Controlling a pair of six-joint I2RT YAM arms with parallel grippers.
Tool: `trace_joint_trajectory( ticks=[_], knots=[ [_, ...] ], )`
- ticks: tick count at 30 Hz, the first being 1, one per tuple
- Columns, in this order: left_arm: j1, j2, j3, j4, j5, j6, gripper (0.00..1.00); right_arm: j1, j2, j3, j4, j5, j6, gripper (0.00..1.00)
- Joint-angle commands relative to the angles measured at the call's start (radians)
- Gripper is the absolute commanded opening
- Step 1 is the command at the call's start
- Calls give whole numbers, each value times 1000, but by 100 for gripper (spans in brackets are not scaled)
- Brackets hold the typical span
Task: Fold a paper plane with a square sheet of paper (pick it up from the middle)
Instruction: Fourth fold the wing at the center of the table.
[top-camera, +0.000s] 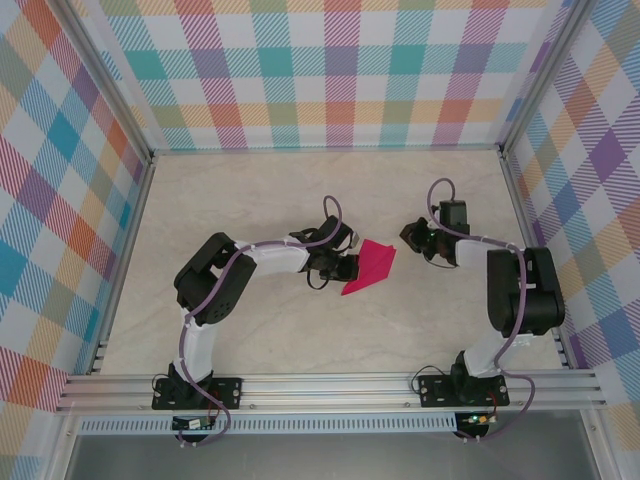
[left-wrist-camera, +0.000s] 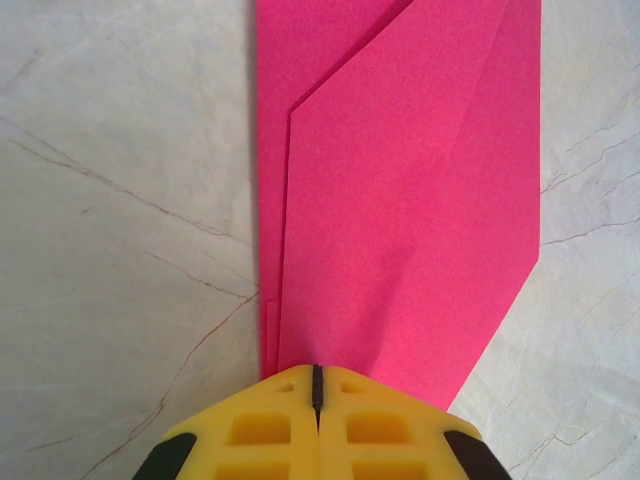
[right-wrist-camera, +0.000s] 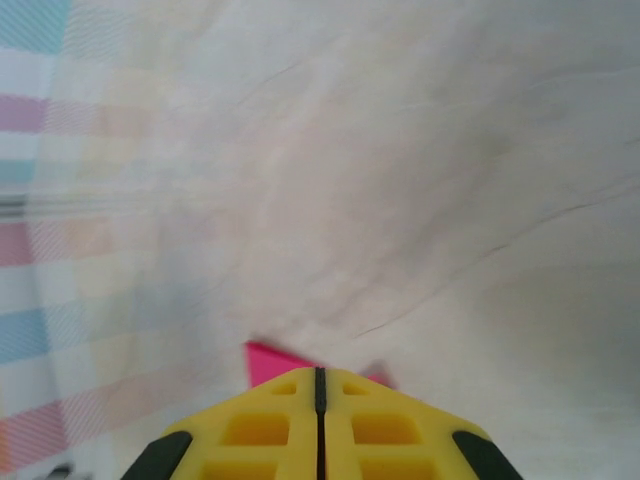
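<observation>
The paper plane (left-wrist-camera: 400, 200) stretches straight ahead of the left gripper (left-wrist-camera: 317, 385), touching its clenched tips. The right gripper (top-camera: 408, 238), clenched too, sits just off the plane's far corner, with open table (top-camera: 250, 200) around both.

No lettering, label, brand mark, number or sign is legible on any surface here.

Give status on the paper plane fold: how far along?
Done: the pink paper is folded into a narrow, layered strip with diagonal flaps, lying flat on the table. In hand: the left gripper, shut, sits at one end; the right gripper, shut, hovers close by. Left: no centre ridge or wings visible, so final folds likely remain.
</observation>
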Motion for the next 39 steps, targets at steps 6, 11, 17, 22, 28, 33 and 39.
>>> trace_joint_trajectory(
  ticks=[6,11,17,22,28,33,39],
  knots=[
    [-12,62,-62,-232,-64,18,0,124,47,-16,12,-214,31,9],
    [-12,61,-62,-229,-63,20,0,173,134,21,3,-227,33,9],
    [-13,47,-59,-229,-71,24,0,175,196,7,21,-199,33,8],
    [-11,24,-28,-217,-64,23,0,173,199,-11,-24,-168,-5,8],
    [19,-64,49,-111,-4,-1,7,170,191,-1,-109,-126,-51,8],
    [36,-108,36,13,87,-74,12,168,191,6,-133,-112,-54,7],
    [34,-62,10,59,175,-140,11,168,214,22,-147,-107,-47,7]
  ],
)
